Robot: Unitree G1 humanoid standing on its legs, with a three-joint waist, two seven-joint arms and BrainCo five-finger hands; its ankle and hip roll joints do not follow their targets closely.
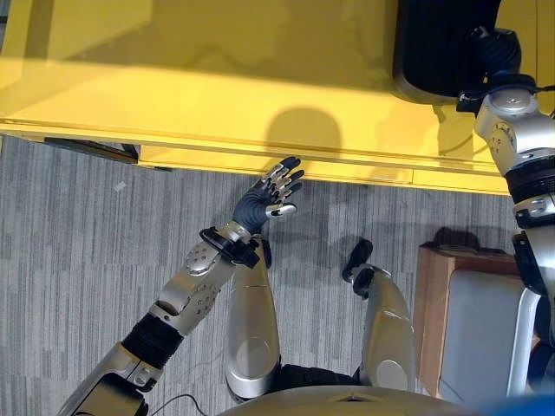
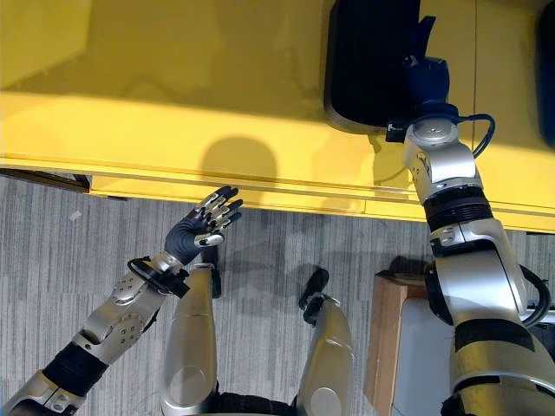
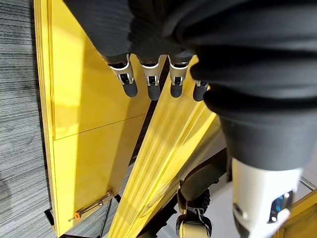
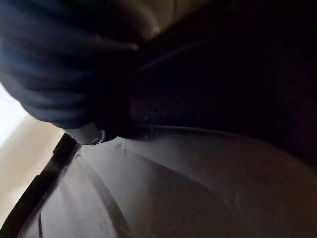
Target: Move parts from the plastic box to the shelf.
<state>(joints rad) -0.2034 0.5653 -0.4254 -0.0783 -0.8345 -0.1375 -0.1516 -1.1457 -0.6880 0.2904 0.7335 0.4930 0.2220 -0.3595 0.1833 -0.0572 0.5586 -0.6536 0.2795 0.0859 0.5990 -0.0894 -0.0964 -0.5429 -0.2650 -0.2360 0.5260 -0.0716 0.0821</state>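
A black plastic box (image 1: 434,43) stands on the yellow shelf top (image 1: 173,78) at the far right. My right hand (image 2: 425,78) points forward at the box's right side, with its dark ribbed cover at the rim; in the right wrist view that cover (image 4: 59,64) lies against the box's dark outer side (image 4: 188,188). No part can be made out inside the box. My left hand (image 1: 269,195) hovers in front of the shelf's near edge, open and holding nothing. Its straight fingers (image 3: 148,84) point toward the yellow panel.
A wooden-sided crate with a grey top (image 1: 468,321) stands on the grey carpet at my lower right. A small white scrap (image 1: 120,185) lies on the floor near the shelf's left end. A thin rod with an orange tip (image 3: 91,208) sticks out under the yellow panel.
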